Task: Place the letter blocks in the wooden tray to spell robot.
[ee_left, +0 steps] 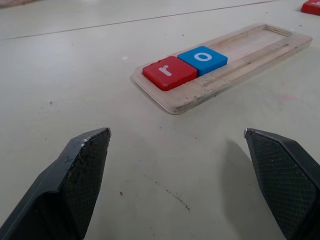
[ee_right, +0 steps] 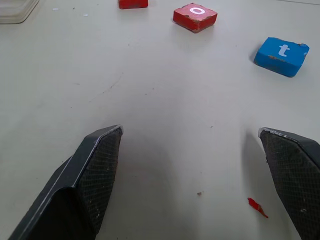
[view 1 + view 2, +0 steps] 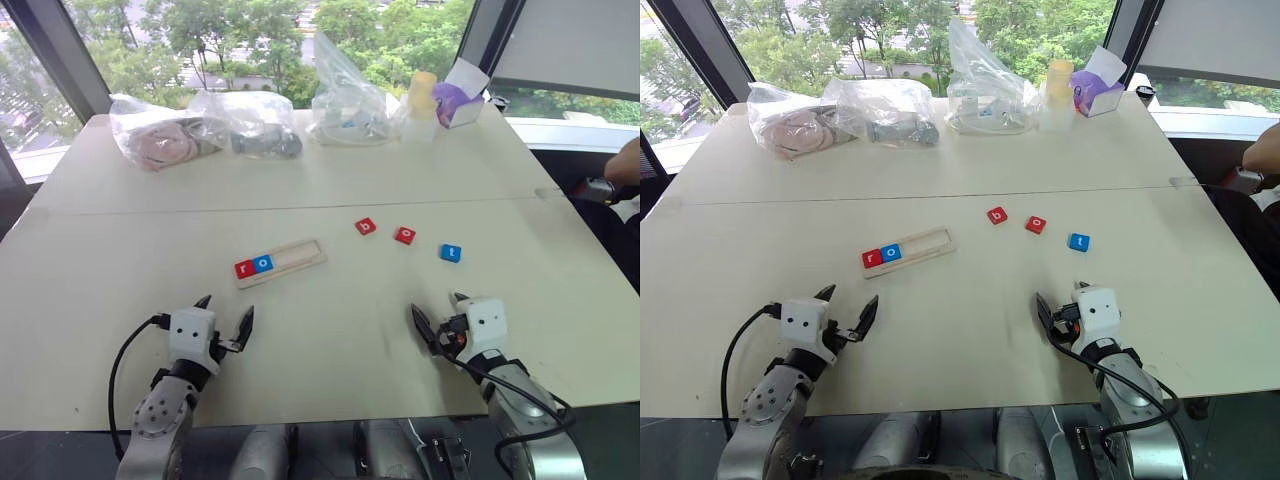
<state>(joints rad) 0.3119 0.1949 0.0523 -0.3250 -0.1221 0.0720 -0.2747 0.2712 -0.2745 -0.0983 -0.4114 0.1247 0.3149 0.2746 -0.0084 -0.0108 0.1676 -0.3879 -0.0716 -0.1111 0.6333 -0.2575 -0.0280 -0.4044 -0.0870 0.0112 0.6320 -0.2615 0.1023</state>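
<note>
Surface: a pale surface [image 3: 330, 180] with a seam running across it, windows beyond its far edge.
Wooden tray: the wooden tray [image 3: 281, 263] lies left of centre, slightly angled, its right end a little farther away than its left.
Tiles in tray: a red r block [image 1: 169, 72] sits at the tray's left end with a blue o block [image 1: 202, 60] touching it on the right; the rest of the recess is bare wood.
Loose tiles: three lie flat in a row right of the tray, apart from one another: a red b block [image 3: 366, 226], then a red o block [image 3: 405, 236], then a blue t block [image 3: 450, 253] farthest right and nearest of the three.
Left hand: the left hand [image 3: 227, 322] is near the front edge, just nearer than the tray, its two black fingers spread wide and holding nothing.
Right hand: the right hand [image 3: 437, 319] is near the front edge on the right, nearer than the o and t tiles, fingers spread wide, holding nothing.
Far edge: clear plastic bags [image 3: 205, 125] with contents, a small bottle [image 3: 421, 105] and a purple box [image 3: 456, 102].
Right border: part of a person's arm [image 3: 625, 162].
</note>
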